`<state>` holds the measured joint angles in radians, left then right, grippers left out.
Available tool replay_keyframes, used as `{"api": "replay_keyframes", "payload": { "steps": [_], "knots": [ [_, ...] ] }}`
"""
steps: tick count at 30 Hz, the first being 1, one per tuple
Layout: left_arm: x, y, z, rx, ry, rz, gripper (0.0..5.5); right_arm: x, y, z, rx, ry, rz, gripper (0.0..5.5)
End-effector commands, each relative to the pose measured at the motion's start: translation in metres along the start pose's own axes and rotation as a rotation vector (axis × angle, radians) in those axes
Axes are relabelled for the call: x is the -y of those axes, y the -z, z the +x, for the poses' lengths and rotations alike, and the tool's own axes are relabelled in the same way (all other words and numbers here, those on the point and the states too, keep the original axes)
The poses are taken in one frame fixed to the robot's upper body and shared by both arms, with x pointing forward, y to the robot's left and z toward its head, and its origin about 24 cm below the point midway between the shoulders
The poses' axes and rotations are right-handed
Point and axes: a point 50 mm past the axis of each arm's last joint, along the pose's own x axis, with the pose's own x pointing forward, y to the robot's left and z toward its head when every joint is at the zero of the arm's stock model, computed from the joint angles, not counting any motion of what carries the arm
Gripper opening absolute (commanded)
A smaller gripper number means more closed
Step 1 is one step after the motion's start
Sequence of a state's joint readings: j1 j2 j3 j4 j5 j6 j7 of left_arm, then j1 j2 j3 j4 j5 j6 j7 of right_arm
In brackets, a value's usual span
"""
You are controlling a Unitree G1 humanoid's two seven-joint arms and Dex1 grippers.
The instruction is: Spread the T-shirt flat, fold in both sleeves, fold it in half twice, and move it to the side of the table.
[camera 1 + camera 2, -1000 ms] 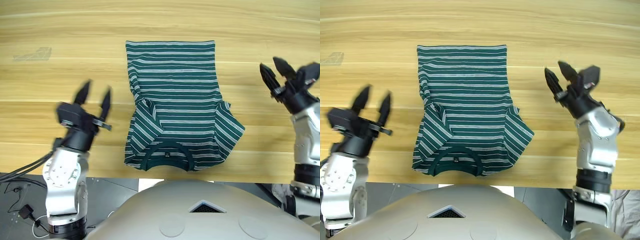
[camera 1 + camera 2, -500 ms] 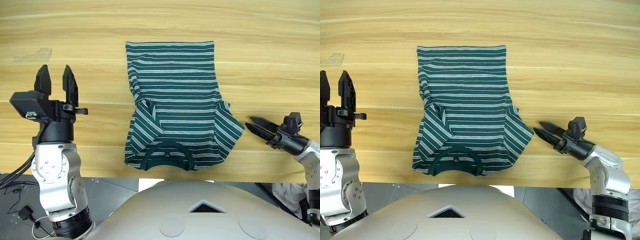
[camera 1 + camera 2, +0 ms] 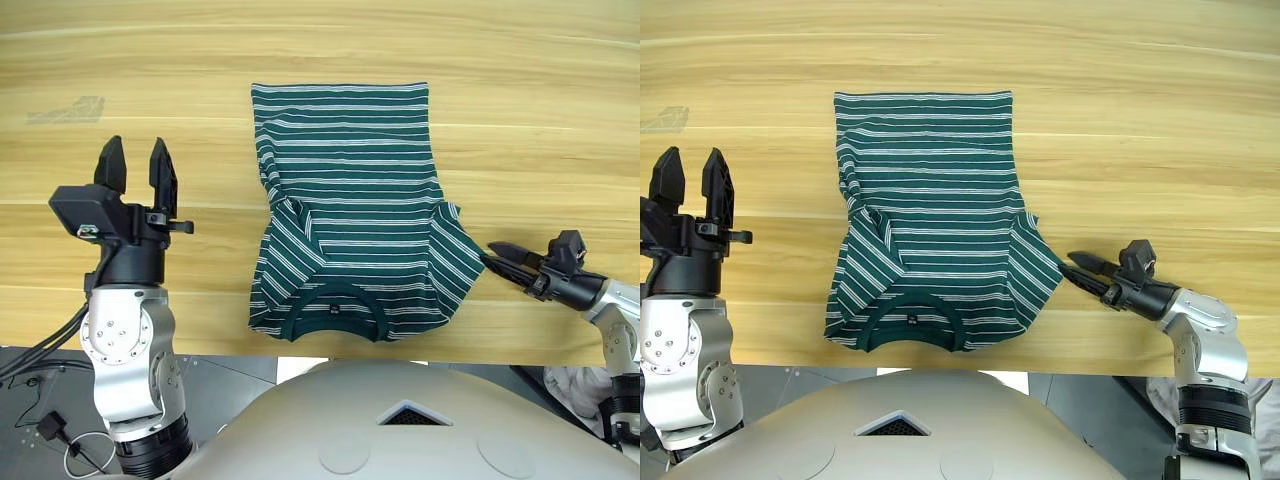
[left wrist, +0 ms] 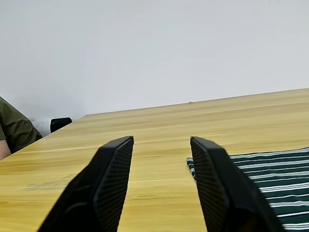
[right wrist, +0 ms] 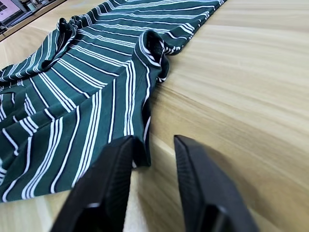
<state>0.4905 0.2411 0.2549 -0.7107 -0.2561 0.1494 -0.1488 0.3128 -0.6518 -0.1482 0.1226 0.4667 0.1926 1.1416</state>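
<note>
Right wrist view: the right tool [image 5: 153,145] is held low over the pale wooden surface [image 5: 251,87] with its two black fingers [image 5: 104,188] spread. The outer edge of the right sleeve [image 5: 142,140] of the dark green, white-striped knit T-shirt [image 5: 87,82] lies between their tips and is not yet pinched.

From the head cameras, the T-shirt is seen in the middle of the surface, collar toward the robot and hem away. The body lies fairly flat, while both sleeves are bunched and puckered at the sides. The left tool [image 3: 136,150] is held raised with its fingers parted, well apart from the garment on its left side.

The fabric is judged to be light, soft and limp. No shape will be kept once it is lifted, and any part left on the smooth wood is likely to be dragged along and creased. A thin hem lying flat is hard to catch, so the lower finger would have to be slid under the edge. The best hold is judged to be at the sleeve's outer hem, with both layers taken together. A matching hold on the left sleeve [image 3: 272,205] is likely needed so that the cloth can be drawn out evenly.
</note>
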Motion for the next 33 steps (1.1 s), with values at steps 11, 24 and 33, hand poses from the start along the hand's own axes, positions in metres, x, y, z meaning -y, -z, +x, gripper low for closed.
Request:
{"api": "replay_keyframes", "payload": {
  "steps": [11, 24, 33],
  "knots": [
    [0.003, 0.013, 0.001, -0.041, 0.026, 0.021, 2.21, -0.003, 0.009, -0.004, -0.087, -0.036, -0.005, 0.01],
    [0.004, 0.021, 0.004, -0.053, 0.032, 0.02, 2.21, -0.012, -0.029, 0.006, 0.207, -0.171, 0.1, 0.01],
    [0.008, 0.024, 0.006, -0.054, 0.044, 0.011, 2.21, -0.031, -0.027, 0.024, 0.162, -0.259, 0.057, 0.01]
  ]
}}
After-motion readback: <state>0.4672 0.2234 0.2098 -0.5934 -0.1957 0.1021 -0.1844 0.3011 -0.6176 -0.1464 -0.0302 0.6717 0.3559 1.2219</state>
